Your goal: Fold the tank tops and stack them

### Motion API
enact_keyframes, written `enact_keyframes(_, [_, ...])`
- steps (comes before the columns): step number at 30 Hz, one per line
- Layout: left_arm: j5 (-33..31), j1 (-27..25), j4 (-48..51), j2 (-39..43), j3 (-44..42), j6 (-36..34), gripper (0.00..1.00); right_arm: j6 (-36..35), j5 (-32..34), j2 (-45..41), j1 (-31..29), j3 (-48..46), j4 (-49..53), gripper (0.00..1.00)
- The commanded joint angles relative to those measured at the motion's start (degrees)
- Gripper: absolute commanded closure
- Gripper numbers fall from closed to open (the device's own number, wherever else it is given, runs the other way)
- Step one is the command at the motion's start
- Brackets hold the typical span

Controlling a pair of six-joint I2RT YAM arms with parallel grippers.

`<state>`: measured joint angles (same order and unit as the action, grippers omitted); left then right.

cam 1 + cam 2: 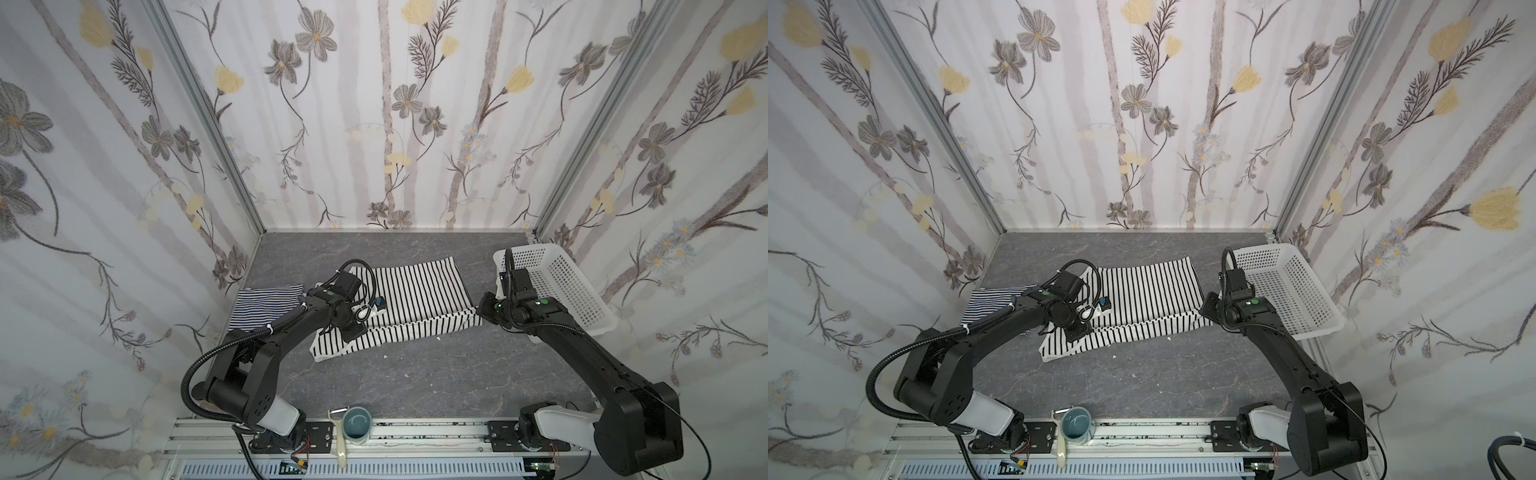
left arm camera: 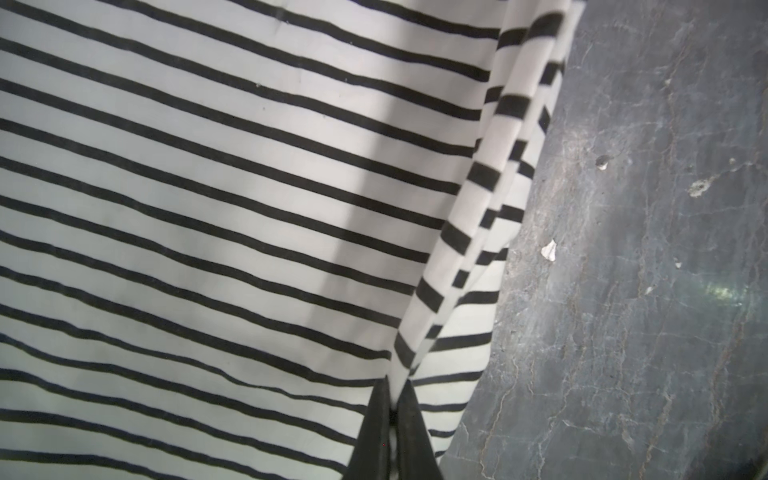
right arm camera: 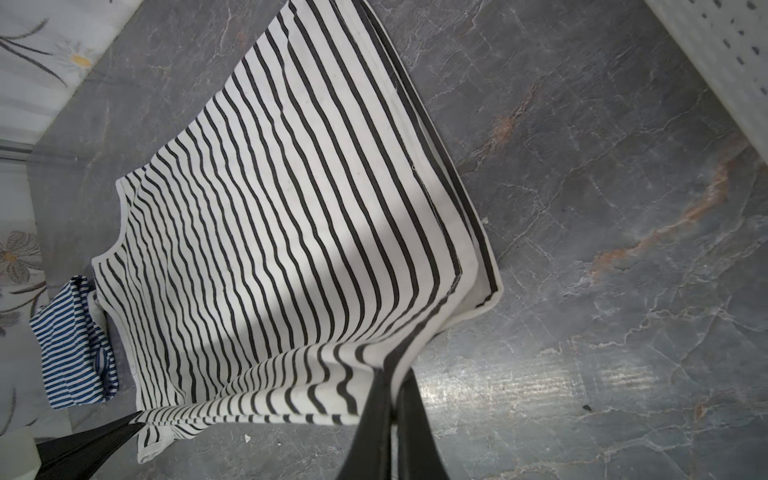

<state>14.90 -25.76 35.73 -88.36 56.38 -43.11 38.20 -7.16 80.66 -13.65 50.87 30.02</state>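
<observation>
A white tank top with wide black stripes point(image 1: 419, 291) point(image 1: 1146, 291) lies mid-table in both top views, its near edge raised into a fold. My left gripper point(image 2: 392, 386) point(image 1: 353, 330) is shut on that edge at the top's left end, with fabric pinched between the fingers. My right gripper point(image 3: 395, 374) point(image 1: 484, 311) is shut on the same edge at its right corner. The right wrist view also shows the left gripper's fingers point(image 3: 95, 438) gripping the far corner. The navy-and-white fine-striped tank top point(image 1: 266, 305) point(image 1: 986, 305) point(image 3: 70, 345) lies folded flat at the table's left, partly under the left arm.
A white perforated basket point(image 1: 557, 286) point(image 1: 1287, 286) point(image 3: 706, 54) stands tilted at the back right, close behind the right wrist. A blue-grey cup point(image 1: 357, 424) and a peeler point(image 1: 340, 440) sit on the front rail. Patterned walls close in three sides.
</observation>
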Motion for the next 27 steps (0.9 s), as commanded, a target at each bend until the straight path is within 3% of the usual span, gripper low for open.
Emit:
enact_keyframes(1, [0.9,0.7,0.3,-2.4,2.7,-2.1,0.95,-3.2,-0.1,2.8,0.7,2.3,-3.0,1.0])
enact_keyframes(19, [1.1,3.1,0.3,-11.0,8.2,-2.3,0.88,-6.6,-0.8,18.6,2.8,8.9,-6.7,1.0])
enact_keyframes(27, [2.1,3.1,0.1,-13.1,10.1,-1.3,0.88,-6.8,1.0,21.8,3.1,10.7,-6.4,1.0])
